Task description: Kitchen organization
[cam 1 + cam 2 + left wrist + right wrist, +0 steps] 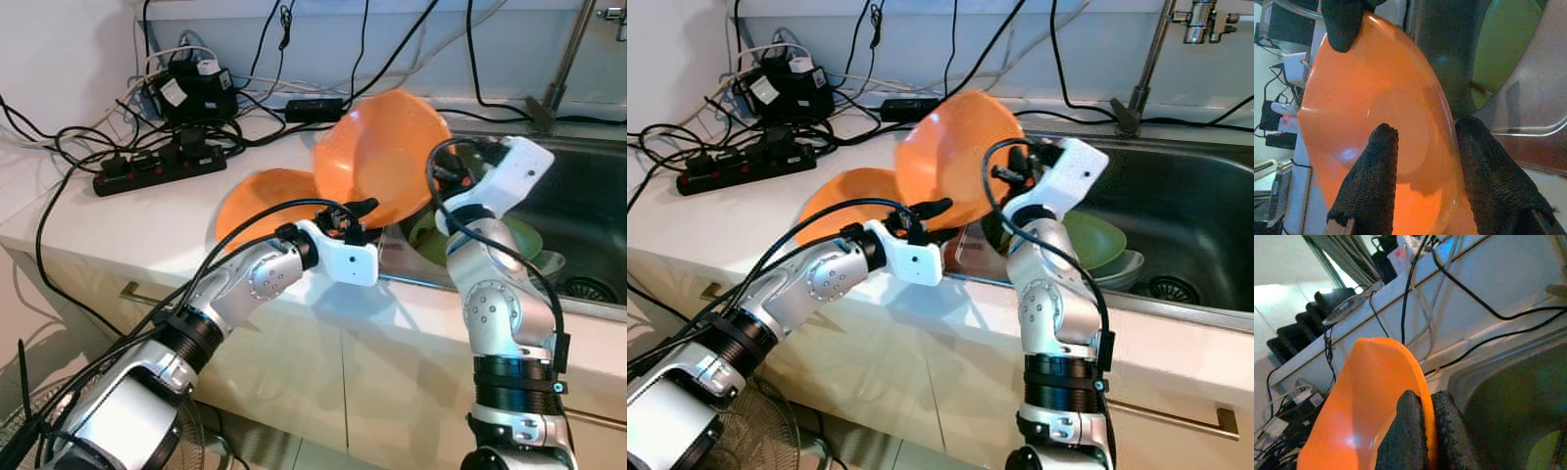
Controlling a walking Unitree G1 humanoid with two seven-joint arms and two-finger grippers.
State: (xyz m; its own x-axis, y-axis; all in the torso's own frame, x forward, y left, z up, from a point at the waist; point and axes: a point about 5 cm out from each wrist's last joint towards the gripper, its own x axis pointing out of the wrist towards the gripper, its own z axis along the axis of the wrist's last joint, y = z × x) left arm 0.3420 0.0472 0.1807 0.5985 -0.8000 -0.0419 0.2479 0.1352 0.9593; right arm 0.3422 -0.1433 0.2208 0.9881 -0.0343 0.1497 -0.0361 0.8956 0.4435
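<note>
An orange bowl (387, 147) is held tilted on edge over the counter's rim beside the sink (588, 186). My right gripper (1429, 399) is shut on its upper rim, reaching in from the sink side. My left gripper (358, 213) comes from below, open, with its two fingers (1378, 171) straddling the lower rim, one inside the bowl (1371, 98) and one outside. A second orange bowl (257, 196) lies on the white counter (127, 225) behind my left wrist. Green bowls (1097, 240) are stacked in the sink.
A black power strip (162, 166), adapters (191, 88) and many loose cables crowd the counter's back left. The faucet (563, 59) rises behind the sink, whose drain (588, 289) is at the right. A fan (29, 431) stands on the floor at lower left.
</note>
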